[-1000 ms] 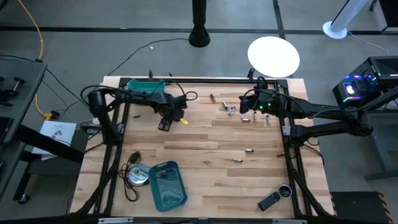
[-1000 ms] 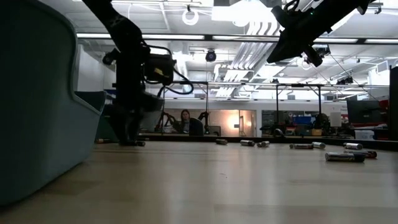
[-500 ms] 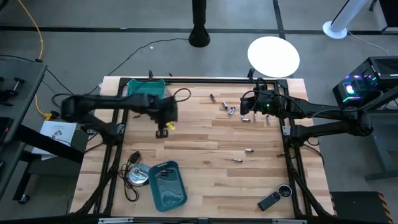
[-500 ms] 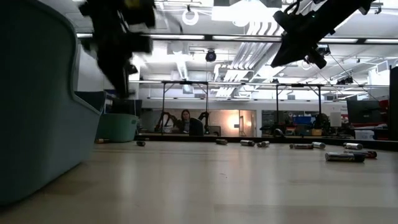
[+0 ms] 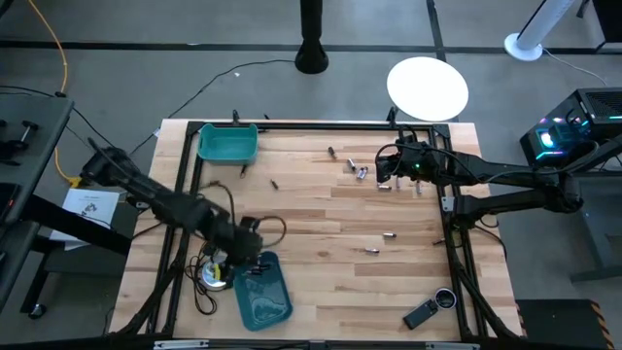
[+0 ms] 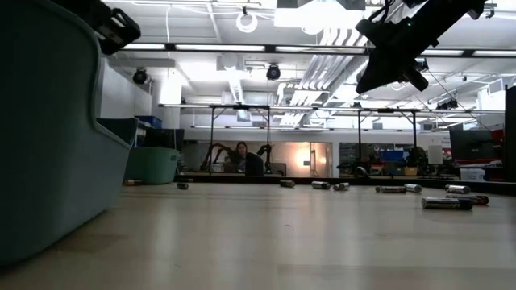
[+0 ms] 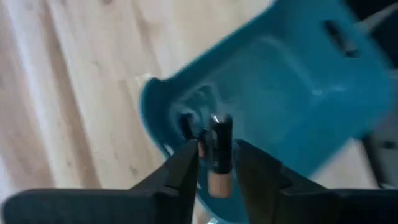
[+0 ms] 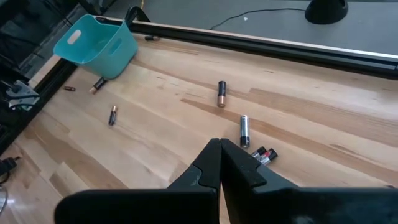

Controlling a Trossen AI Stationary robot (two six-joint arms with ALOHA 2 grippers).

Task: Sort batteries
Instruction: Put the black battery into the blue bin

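Observation:
My left gripper (image 5: pixel 243 257) hangs over the far end of the near teal bin (image 5: pixel 264 292), opening to let go of a dark battery (image 7: pixel 217 152) with a copper end. In the left wrist view the bin's hollow (image 7: pixel 292 93) lies right below the fingers. My right gripper (image 5: pixel 385 171) hovers, shut, above a cluster of batteries (image 5: pixel 362 173) lying on the wood at the far right. In the right wrist view (image 8: pixel 219 149) more batteries (image 8: pixel 244 130) lie flat ahead of it. Others lie scattered (image 5: pixel 389 234), (image 5: pixel 274 183). My left gripper is letting go of the battery (image 7: pixel 219 140) between its two fingers (image 7: pixel 186 168). The battery lies along the fingers, its copper end (image 7: pixel 216 183) toward the gripper and its dark end sticking out past the tips. It is lifted clear above the bin.
A second teal bin (image 5: pixel 227 142) stands at the far left corner. A round silver disc with a black cable (image 5: pixel 214 274) lies beside the near bin. A black gadget with a lens (image 5: pixel 428 311) sits at the near right. The middle of the table is bare wood.
My left arm has swung from the far middle of the table toward the near left edge, rising out of the low view, and now hangs over the near teal bin, opening to let go of what it carries. My right arm has kept still.

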